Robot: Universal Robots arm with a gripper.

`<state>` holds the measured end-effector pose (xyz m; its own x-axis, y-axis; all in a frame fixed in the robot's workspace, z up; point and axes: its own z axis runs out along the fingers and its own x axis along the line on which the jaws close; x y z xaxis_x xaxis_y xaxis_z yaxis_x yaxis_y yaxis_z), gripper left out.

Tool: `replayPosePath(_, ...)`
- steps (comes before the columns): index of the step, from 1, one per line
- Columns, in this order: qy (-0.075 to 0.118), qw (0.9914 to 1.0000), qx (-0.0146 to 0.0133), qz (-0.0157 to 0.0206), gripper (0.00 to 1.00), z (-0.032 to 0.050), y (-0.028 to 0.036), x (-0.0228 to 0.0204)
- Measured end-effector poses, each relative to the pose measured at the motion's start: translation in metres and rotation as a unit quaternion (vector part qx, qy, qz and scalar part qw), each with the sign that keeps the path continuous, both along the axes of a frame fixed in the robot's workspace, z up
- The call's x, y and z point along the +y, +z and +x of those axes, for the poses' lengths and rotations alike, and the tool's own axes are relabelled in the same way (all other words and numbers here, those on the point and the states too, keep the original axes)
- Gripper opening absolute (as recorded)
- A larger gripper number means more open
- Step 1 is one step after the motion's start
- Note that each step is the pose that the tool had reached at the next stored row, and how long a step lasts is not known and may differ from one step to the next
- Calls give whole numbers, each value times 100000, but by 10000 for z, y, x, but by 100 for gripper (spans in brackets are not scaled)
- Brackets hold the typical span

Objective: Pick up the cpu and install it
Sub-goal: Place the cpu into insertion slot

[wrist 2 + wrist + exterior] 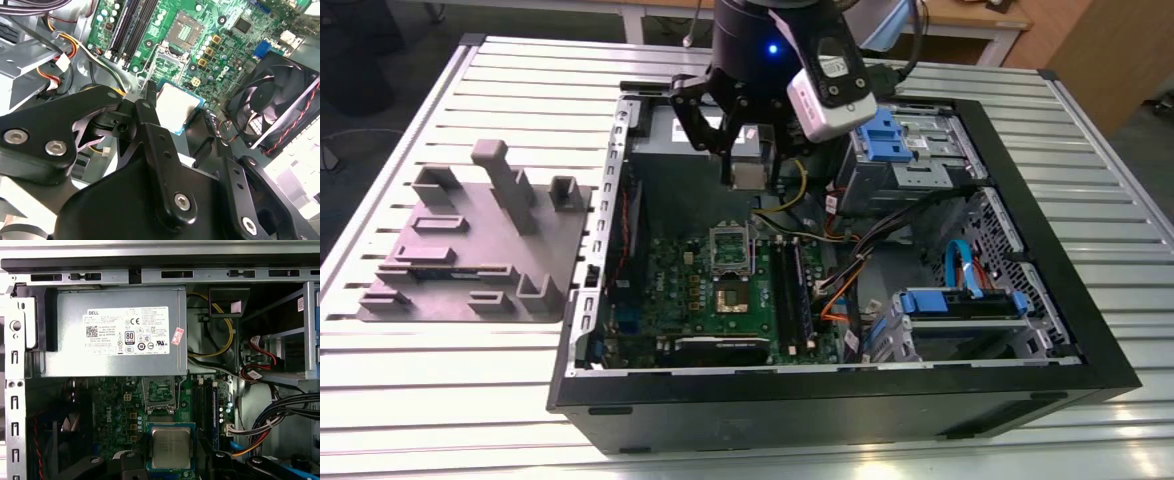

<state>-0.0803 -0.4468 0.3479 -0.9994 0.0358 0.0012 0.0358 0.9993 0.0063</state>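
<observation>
One grey moulded tray (467,250) with blocky upright posts lay on the ribbed metal tabletop (454,385) at the exterior view's left. Beside it stood an open black computer case (854,405), its sheet-metal walls punched with slots. A flat green circuit board (680,290) covered the case floor, carrying a square socket (731,296) with its metal frame raised. Long black memory slots (790,285) ran alongside the socket.

Above the board hung the claw (749,165), clamped on the cpu (751,178), a small flat square held clear of the socket. In the second wrist view the cpu (177,106) showed a dull silvery lid on a thin blue-green edge. Matte black fingers (146,112), studded with screw heads, pressed against its sides and hid its near corner. In the first wrist view the cpu (171,447) sat between the dark finger ends, its lower edge just above the picture's bottom. Beyond it lay a silver-grey metal box (120,332) with a white label.

A black round-bladed fan (272,100) with a thin red wire was partly cropped in the second wrist view. Toward the exterior view's right, orange cables (847,290) curled past blue plastic brackets (891,135). The arm's dark body covered part of the case's far wall.
</observation>
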Motion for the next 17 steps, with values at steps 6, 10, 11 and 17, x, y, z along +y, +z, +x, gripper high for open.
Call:
replayPosePath(6,-1,100000,0,-2,47,0,-86,-127)
replayPosePath(10,3,100000,1,-1,47,19,-158,-194)
replayPosePath(11,1,100000,0,0,47,28,-176,-194)
replayPosePath(17,-3,100000,0,-2,47,77,-285,-199)
